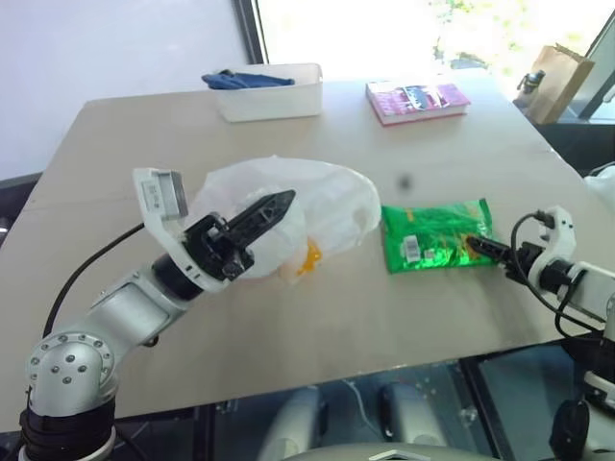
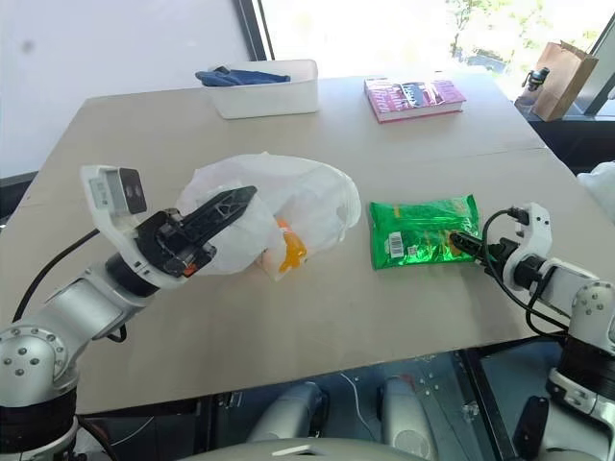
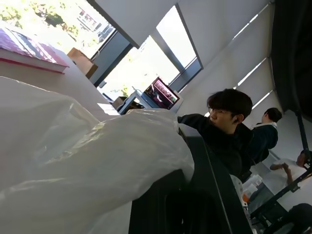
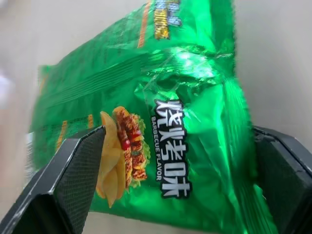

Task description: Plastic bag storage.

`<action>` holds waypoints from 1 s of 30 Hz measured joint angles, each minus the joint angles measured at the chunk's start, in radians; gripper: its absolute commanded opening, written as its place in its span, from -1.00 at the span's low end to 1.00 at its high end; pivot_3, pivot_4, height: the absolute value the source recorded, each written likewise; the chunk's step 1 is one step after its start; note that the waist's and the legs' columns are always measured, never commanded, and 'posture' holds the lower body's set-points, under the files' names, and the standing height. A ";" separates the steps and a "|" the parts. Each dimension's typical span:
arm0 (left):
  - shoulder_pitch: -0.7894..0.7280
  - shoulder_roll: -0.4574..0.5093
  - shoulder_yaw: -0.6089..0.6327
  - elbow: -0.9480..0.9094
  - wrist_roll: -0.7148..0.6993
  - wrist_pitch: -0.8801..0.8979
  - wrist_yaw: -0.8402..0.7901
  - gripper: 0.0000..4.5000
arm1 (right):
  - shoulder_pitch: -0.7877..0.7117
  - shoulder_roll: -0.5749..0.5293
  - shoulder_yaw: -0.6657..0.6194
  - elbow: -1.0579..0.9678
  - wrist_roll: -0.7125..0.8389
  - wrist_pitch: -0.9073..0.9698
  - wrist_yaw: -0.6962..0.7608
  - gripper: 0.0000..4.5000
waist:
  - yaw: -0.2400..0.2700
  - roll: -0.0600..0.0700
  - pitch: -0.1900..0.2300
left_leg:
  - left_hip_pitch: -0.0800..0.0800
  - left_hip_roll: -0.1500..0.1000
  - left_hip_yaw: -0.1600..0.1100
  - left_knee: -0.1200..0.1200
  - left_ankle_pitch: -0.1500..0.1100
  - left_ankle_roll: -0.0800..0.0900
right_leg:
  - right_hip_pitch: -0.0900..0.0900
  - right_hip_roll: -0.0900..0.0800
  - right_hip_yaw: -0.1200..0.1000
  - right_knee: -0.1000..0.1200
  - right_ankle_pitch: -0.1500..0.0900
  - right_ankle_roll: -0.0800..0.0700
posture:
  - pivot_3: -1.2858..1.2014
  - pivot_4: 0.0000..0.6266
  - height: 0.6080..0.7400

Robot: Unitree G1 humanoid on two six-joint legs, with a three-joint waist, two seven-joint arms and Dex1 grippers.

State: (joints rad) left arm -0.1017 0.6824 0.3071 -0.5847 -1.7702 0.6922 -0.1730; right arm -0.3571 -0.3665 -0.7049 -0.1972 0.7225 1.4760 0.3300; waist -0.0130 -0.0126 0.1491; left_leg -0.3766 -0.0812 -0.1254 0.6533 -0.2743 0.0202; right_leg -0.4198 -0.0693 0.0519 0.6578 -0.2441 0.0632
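The left gripper (image 1: 274,208), clamped on the plastic bag (image 1: 317,206), held it just above the table (image 1: 115,154); the right gripper (image 4: 178,163) gaped wide around the green snack packet (image 1: 434,247).

Silver jointed arms with screw-ringed joints, looped black cables, white wrist housings, black-fingered left gripper (image 1: 264,213).

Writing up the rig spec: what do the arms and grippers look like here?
Both arms are silver-grey metal with rounded joint housings and white wrist shells. Each gripper has two black tapered fingers; the right gripper's pads carry a fine mesh texture. The left gripper has a white box-shaped camera module on the wrist. Black cables loop loosely off both forearms, near the right gripper too.
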 measured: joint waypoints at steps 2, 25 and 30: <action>0.000 0.000 0.001 0.008 0.000 -0.001 0.000 -1.00 | 0.021 0.059 -0.086 -0.059 0.047 0.087 -0.018 0.99 | 0.004 0.000 0.000 | -0.001 0.000 -0.001 0.000 0.000 0.000 | 0.000 0.000 -0.001 0.000 0.000 0.000 | 0.03 -0.52 1.00; -0.022 -0.006 -0.002 0.032 -0.002 -0.002 0.025 -1.00 | 0.044 0.273 0.014 0.012 0.102 -0.045 -0.063 -0.85 | -0.032 -0.006 -0.004 | 0.016 0.011 0.006 -0.004 -0.004 0.001 | 0.010 0.010 0.005 -0.001 0.000 -0.001 | 0.03 -0.52 1.00; -0.022 -0.004 0.028 0.033 -0.071 -0.014 0.062 -1.00 | 0.037 0.273 0.017 0.003 0.193 -0.067 -0.044 -0.99 | -0.025 0.000 0.000 | 0.014 0.013 0.007 -0.004 -0.005 0.001 | 0.010 0.013 0.005 -0.004 0.002 -0.003 | 0.03 -0.52 1.00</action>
State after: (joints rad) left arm -0.1233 0.6783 0.3350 -0.5521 -1.8411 0.6780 -0.1106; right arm -0.3199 -0.0931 -0.6874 -0.1939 0.9150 1.4090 0.2856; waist -0.0382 -0.0127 0.1491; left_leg -0.3631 -0.0686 -0.1189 0.6496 -0.2790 0.0212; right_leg -0.4103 -0.0564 0.0568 0.6538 -0.2424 0.0598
